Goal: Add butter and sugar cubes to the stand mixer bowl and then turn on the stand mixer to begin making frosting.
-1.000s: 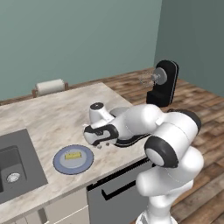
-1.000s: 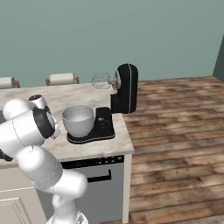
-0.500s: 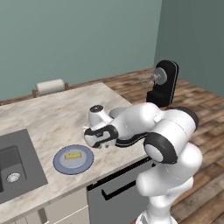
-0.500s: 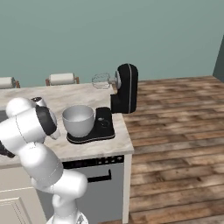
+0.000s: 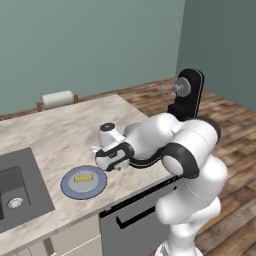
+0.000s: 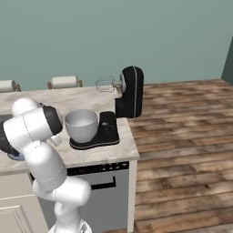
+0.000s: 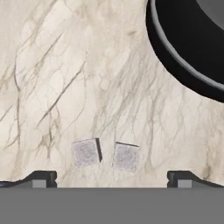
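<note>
Two small grey sugar cubes (image 7: 86,152) (image 7: 126,156) lie side by side on the marble counter, directly under my open gripper (image 7: 112,179), whose fingertips (image 7: 41,178) stand wide on either side of them. From the left base camera the gripper (image 5: 107,164) hovers low over the counter, just right of the blue-grey plate (image 5: 70,189) that carries the yellow butter (image 5: 83,177). The black stand mixer (image 6: 132,91) stands at the counter's right end with its head tilted up. The silvery bowl (image 6: 82,125) sits on its base (image 7: 183,52).
A sink (image 5: 15,195) is set into the counter to the left of the plate. A paper towel roll (image 5: 56,98) stands at the back edge. The counter's front edge runs close to the plate, with a dishwasher front (image 6: 98,182) below it.
The hand has slid a little left and lower toward the counter beside the plate, staying open. Plate, butter and mixer have not moved.
</note>
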Available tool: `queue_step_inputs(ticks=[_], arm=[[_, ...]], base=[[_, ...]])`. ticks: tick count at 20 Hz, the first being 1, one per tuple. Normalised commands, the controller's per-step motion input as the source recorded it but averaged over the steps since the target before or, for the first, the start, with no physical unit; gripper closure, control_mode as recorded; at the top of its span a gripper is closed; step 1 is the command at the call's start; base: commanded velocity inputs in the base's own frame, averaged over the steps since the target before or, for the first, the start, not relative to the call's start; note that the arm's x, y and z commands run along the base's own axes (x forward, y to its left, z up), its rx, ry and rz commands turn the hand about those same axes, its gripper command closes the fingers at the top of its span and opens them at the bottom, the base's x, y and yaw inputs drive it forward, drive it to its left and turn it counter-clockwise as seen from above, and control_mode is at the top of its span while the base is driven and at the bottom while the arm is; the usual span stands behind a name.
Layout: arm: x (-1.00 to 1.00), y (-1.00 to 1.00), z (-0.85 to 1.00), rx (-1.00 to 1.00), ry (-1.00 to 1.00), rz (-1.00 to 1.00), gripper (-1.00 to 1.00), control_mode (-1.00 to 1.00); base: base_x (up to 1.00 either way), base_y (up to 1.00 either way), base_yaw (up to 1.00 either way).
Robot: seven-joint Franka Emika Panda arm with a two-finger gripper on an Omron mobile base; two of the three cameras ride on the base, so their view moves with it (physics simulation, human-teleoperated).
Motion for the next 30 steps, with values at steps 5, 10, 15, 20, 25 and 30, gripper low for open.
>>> queue_step_inputs(ticks=[5,10,15,20,25,30], arm=[[0.15,0.03,-0.12,0.00,0.00,0.00,-1.00,-1.00],[0.11,0.00,-0.18,0.00,0.00,0.00,-1.00,-1.00],[0.05,0.00,-0.23,-0.01,0.00,0.00,-1.00,-1.00],[0.06,0.00,-0.20,-0.01,0.00,0.00,-1.00,-1.00],[0.03,0.00,-0.19,-0.01,0.00,0.00,1.00,-1.00],[0.00,0.00,-0.20,0.00,0.00,0.00,1.00,-1.00]], base=[[0.00,0.00,0.00],[0.00,0.00,0.00],[0.00,0.00,0.00],[0.00,0.00,0.00],[0.00,0.00,0.00],[0.00,0.00,0.00]])
